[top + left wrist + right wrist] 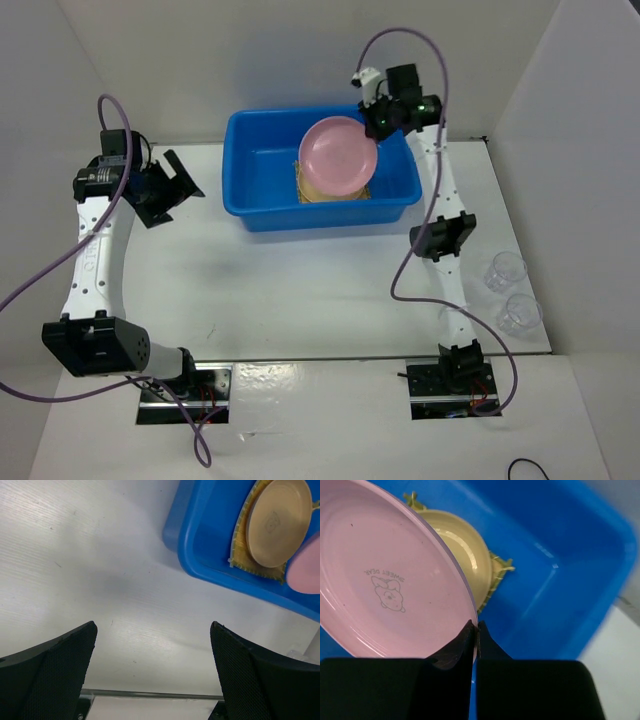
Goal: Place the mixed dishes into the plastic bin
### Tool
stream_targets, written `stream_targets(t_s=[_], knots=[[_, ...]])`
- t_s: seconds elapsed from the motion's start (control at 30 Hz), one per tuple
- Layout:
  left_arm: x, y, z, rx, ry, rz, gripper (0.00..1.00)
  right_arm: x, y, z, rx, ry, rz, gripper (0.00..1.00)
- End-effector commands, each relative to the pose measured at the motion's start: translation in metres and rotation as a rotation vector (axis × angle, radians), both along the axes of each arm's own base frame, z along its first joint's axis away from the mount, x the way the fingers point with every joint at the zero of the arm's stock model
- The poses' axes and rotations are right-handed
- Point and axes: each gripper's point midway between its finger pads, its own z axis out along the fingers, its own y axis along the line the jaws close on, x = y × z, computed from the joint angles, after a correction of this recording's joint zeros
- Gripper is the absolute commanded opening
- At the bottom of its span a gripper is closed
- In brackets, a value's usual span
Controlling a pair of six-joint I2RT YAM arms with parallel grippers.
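Top external: the pink plate [341, 155] is held tilted over the blue bin [250, 195] by the right gripper [376, 120], its arm stretched forward, presumably for lowering. The left gripper [178, 182] is parked beside the bin. Two clear glass cups [506, 270] are not yet binned.

Left wrist: the jaws are spread wide and nothing is held. The tan plate [278, 522] is seen on the bamboo mat [239, 547] inside the bin.

Right wrist: the pink plate's rim is pinched between closed fingers.

The words "SWEET DEAR" are printed, upside down in the right wrist view, on the round pink plate [385, 545].
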Motion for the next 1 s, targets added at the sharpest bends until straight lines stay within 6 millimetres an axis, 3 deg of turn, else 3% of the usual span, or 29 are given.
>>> stream_targets(t_s=[0.0, 0.03, 0.13, 0.23, 0.47, 0.5, 0.6, 0.63, 0.7, 0.73, 0.77, 0.87, 0.9, 0.97], knots=[[-0.011, 0.009, 0.0, 0.037, 0.009, 0.02, 1.0, 0.021, 0.019, -0.021, 0.016, -0.017, -0.026, 0.0], [-0.016, 0.01, -0.003, 0.042, 0.021, 0.025, 1.0, 0.028, 0.021, -0.042, 0.008, 0.011, -0.027, 0.0], [-0.023, 0.013, -0.011, 0.054, 0.051, 0.037, 1.0, 0.038, 0.039, -0.074, 0.009, 0.034, 0.004, 0.0], [-0.031, 0.017, -0.022, 0.048, 0.089, 0.056, 1.0, 0.049, 0.042, -0.099, -0.002, 0.045, 0.01, 0.0], [-0.053, 0.023, -0.037, 0.022, 0.127, 0.105, 1.0, 0.067, 0.038, -0.133, -0.005, 0.055, -0.016, 0.0], [-0.057, 0.022, -0.039, 0.021, 0.13, 0.105, 1.0, 0.067, 0.036, -0.133, -0.013, 0.053, -0.027, 0.02], [-0.061, 0.023, -0.041, 0.015, 0.131, 0.122, 1.0, 0.072, 0.029, -0.138, -0.019, 0.051, -0.045, 0.26], [-0.061, 0.021, -0.04, -0.001, 0.13, 0.123, 1.0, 0.074, 0.021, -0.138, -0.018, 0.052, -0.057, 0.44], [-0.061, 0.018, -0.046, -0.019, 0.14, 0.123, 1.0, 0.078, 0.018, -0.107, -0.014, -0.018, -0.077, 0.65], [-0.056, 0.02, -0.044, -0.024, 0.116, 0.126, 1.0, 0.077, 0.017, -0.095, -0.008, -0.036, -0.077, 0.79], [-0.055, 0.017, -0.046, -0.042, 0.118, 0.125, 1.0, 0.076, 0.014, -0.066, -0.001, -0.091, -0.09, 0.85], [-0.048, 0.015, -0.045, -0.061, 0.09, 0.118, 1.0, 0.07, 0.0, -0.02, 0.016, -0.159, -0.151, 0.98], [-0.046, 0.013, -0.044, -0.068, 0.079, 0.112, 1.0, 0.058, -0.008, 0.01, 0.04, -0.18, -0.171, 0.98], [-0.045, 0.012, -0.039, -0.072, 0.057, 0.105, 1.0, 0.04, -0.02, 0.035, 0.057, -0.178, -0.204, 0.98]])
